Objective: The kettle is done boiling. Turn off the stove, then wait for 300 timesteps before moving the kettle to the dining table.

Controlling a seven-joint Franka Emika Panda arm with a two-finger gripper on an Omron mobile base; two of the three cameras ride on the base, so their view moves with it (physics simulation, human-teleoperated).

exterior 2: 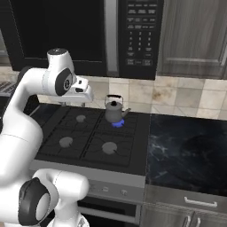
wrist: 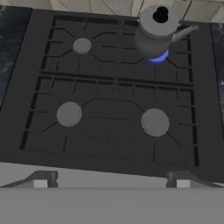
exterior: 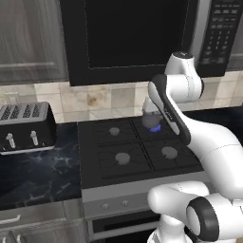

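Note:
The kettle (exterior 2: 114, 110) is small, grey and squat, and stands on the back right burner of the black stove (exterior 2: 88, 142). A blue flame (exterior 2: 117, 124) burns under it. In the hand view the kettle (wrist: 157, 30) is at the top right of the stove (wrist: 113, 96), with the flame (wrist: 157, 57) at its base. My gripper (wrist: 111, 181) hangs above the stove's front edge, open, its fingertips (wrist: 41, 179) wide apart with nothing between them. In the left base view my arm partly covers the kettle (exterior: 152, 121). Small knobs (exterior 2: 105, 189) line the silver front strip. The dining table is out of view.
A black toaster (exterior: 26, 126) stands on the marble counter (exterior: 38, 171) left of the stove. A black microwave (exterior 2: 88, 31) hangs low over the burners. More dark counter (exterior 2: 186, 150) lies to the right, with drawers below.

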